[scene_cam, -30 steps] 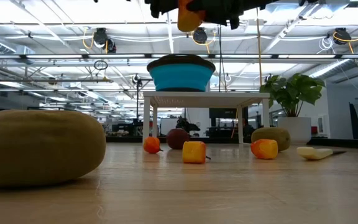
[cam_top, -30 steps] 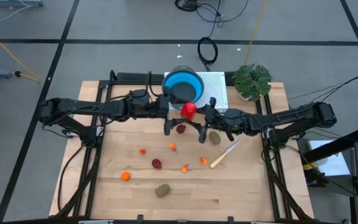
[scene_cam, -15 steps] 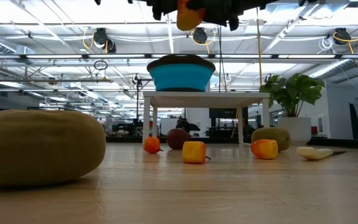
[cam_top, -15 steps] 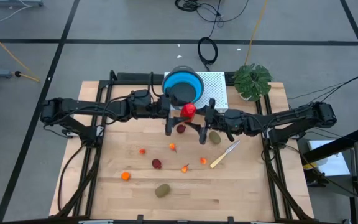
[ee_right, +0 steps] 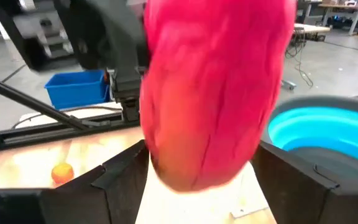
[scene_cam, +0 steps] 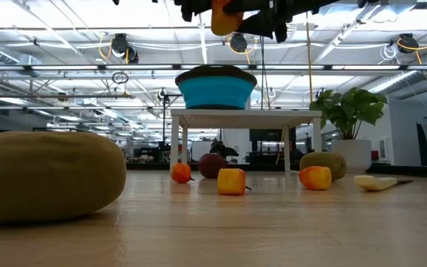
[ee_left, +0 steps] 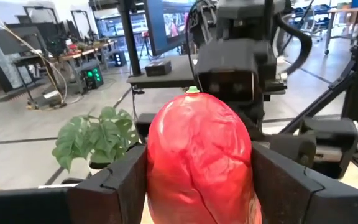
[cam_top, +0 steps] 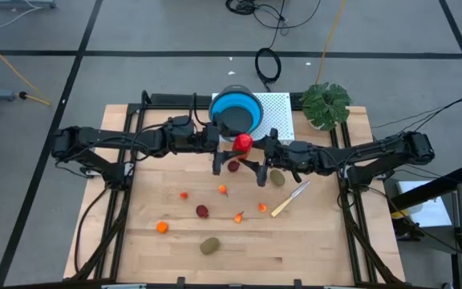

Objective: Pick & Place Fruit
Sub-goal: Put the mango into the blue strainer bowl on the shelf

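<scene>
Red-orange-yellow fruit [cam_top: 242,143]: long piece, one of the toy set. Held in mid-air above the table [cam_top: 319,249], toward 12 o'clock from the table's middle, just at 6 o'clock of the blue bowl [cam_top: 237,110]. Long axis about upright. Red end up with a tiny green nub at the tip, orange-yellow end hanging down. Glossy skin with faint lengthwise creases.

Left gripper [cam_top: 233,142]: reaches in from 9 o'clock. Fingers [ee_left: 120,183] part open, pressed on either side of the fruit.

Right gripper [cam_top: 255,148]: reaches in from 3 o'clock and brackets the same fruit from the opposite side. Opening, letting go.

Other fruit, all lying on the table:
- brownish-green ovals: one [cam_top: 277,177] at 5 o'clock of the held piece, under the right arm; one [cam_top: 209,245] near the 6 o'clock edge.
- dark red balls: one [cam_top: 233,166] just at 6 o'clock of the held piece; one [cam_top: 203,211] farther toward 6 o'clock.
- orange bits: scattered mid-table, the largest [cam_top: 161,227] toward 8 o'clock.

Also on the table:
- bowl on a white stand [cam_top: 277,112] at 12 o'clock.
- plant [cam_top: 326,104] at 1 o'clock.
- knife [cam_top: 289,199] at 4 o'clock, lying aslant.
</scene>
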Controlling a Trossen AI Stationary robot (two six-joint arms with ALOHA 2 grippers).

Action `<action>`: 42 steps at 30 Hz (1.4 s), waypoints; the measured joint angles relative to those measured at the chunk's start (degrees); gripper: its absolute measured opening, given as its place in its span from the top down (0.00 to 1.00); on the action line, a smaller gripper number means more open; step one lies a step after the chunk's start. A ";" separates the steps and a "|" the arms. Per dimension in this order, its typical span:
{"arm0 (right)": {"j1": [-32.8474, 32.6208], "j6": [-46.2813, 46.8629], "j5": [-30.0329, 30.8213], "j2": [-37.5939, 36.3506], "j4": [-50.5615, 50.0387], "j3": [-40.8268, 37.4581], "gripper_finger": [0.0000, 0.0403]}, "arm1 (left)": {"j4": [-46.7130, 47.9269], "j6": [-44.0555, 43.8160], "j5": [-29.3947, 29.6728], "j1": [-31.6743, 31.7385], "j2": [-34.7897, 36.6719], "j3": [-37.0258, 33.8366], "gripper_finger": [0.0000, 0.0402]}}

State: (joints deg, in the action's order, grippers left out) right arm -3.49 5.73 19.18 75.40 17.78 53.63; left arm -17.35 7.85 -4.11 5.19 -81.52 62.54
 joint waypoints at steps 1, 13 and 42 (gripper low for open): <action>0.00 -0.01 0.04 0.00 -0.15 0.00 0.32 | 0.38 -0.04 0.41 0.00 0.55 0.00 0.41; 0.04 3.01 0.15 -3.35 -5.12 -0.02 0.34 | 4.26 -0.04 7.32 2.54 4.15 0.04 0.41; -4.89 -2.11 -6.20 -15.94 -24.80 -0.07 0.99 | 37.09 8.90 10.16 15.14 -10.92 25.09 0.40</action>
State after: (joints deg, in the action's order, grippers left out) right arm -8.37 3.62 12.98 59.45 -7.02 53.56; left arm 19.73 16.76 6.05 20.33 -92.44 87.64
